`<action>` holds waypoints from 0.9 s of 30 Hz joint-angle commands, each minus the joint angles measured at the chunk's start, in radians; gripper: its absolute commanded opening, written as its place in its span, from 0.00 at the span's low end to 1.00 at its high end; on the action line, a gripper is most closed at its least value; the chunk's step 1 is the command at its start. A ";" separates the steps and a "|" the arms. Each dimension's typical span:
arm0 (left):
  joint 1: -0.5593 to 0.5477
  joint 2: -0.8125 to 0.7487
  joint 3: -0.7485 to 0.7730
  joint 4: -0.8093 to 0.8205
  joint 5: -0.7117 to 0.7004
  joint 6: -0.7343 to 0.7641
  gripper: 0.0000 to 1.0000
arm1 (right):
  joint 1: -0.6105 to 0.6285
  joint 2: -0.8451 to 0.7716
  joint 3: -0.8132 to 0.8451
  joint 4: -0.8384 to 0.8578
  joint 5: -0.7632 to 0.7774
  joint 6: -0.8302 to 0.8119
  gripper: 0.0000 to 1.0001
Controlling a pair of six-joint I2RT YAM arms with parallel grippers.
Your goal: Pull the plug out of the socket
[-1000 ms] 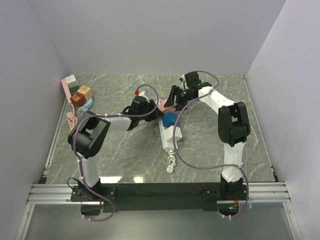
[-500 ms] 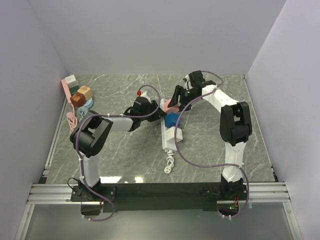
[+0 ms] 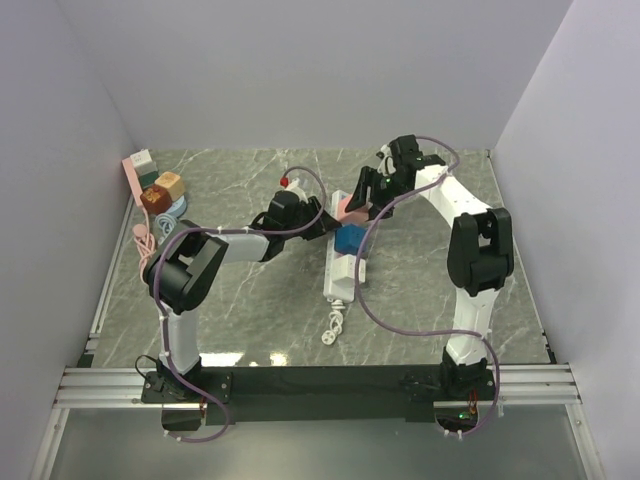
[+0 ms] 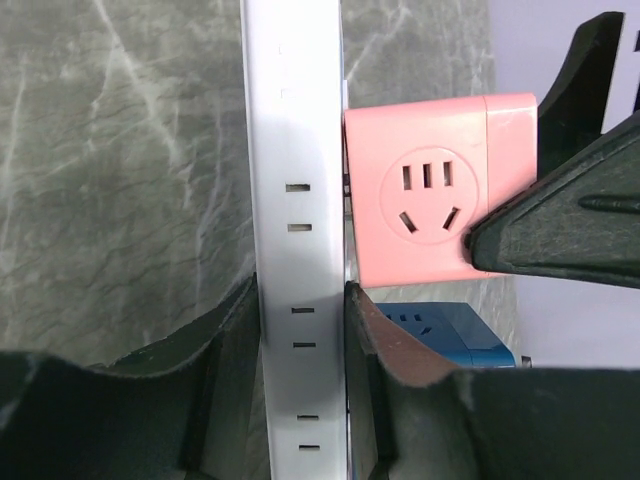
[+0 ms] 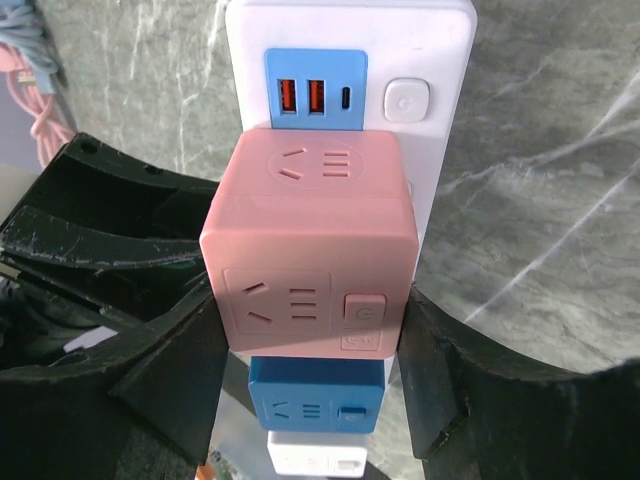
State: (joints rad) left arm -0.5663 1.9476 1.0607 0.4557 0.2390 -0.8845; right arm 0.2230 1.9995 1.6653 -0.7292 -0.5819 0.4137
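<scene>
left end effector (image 4: 300,310) clamps the white socket (image 4: 295,120) by its sides; right end effector (image 5: 308,320) grips the pink plug (image 5: 310,220) sitting on it

Robot lab cell; plain white walls (image 3: 300,70) around marble-look table (image 3: 260,300); aluminium rail (image 3: 100,385)

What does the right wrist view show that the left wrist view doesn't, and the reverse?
Right wrist only: the socket's top face, with its blue USB panel and round button, and the right gripper clamping the pink plug from both sides. Left wrist only: the socket's slotted side edge, pinched between the fingers of the left gripper. Both: the pink plug sitting on the socket, with a blue cube right beside it.
</scene>
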 commanded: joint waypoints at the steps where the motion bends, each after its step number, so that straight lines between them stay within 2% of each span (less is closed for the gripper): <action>1: 0.043 0.045 -0.071 -0.261 -0.119 0.084 0.01 | -0.141 -0.133 0.126 0.008 0.004 -0.041 0.00; 4: 0.042 0.043 -0.073 -0.269 -0.119 0.085 0.00 | -0.152 -0.139 0.114 0.056 -0.012 -0.001 0.00; 7: 0.042 0.047 -0.070 -0.265 -0.116 0.081 0.00 | -0.113 -0.160 0.027 0.155 0.010 0.079 0.00; 11: 0.042 0.053 -0.044 -0.270 -0.110 0.075 0.00 | 0.050 -0.260 -0.226 0.358 0.132 0.172 0.00; 12: 0.042 0.050 -0.041 -0.270 -0.109 0.071 0.01 | 0.065 -0.296 -0.260 0.423 0.146 0.207 0.00; 15: 0.043 0.036 -0.033 -0.273 -0.107 0.067 0.00 | 0.069 -0.364 -0.340 0.475 0.195 0.237 0.00; 20: 0.045 0.014 -0.050 -0.275 -0.122 0.073 0.00 | -0.045 -0.361 -0.207 0.283 0.229 0.136 0.00; 23: 0.051 0.005 -0.051 -0.279 -0.115 0.067 0.00 | -0.138 -0.294 -0.101 0.188 0.342 0.126 0.00; 24: 0.052 -0.004 -0.051 -0.278 -0.112 0.062 0.00 | -0.154 -0.241 -0.078 0.133 0.422 0.128 0.00; 27: 0.057 -0.024 -0.047 -0.278 -0.095 0.053 0.00 | -0.200 -0.148 -0.023 0.097 0.479 0.143 0.00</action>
State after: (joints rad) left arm -0.5148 1.9434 1.0389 0.2955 0.1776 -0.8738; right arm 0.0479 1.7687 1.5986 -0.5373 -0.2363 0.5602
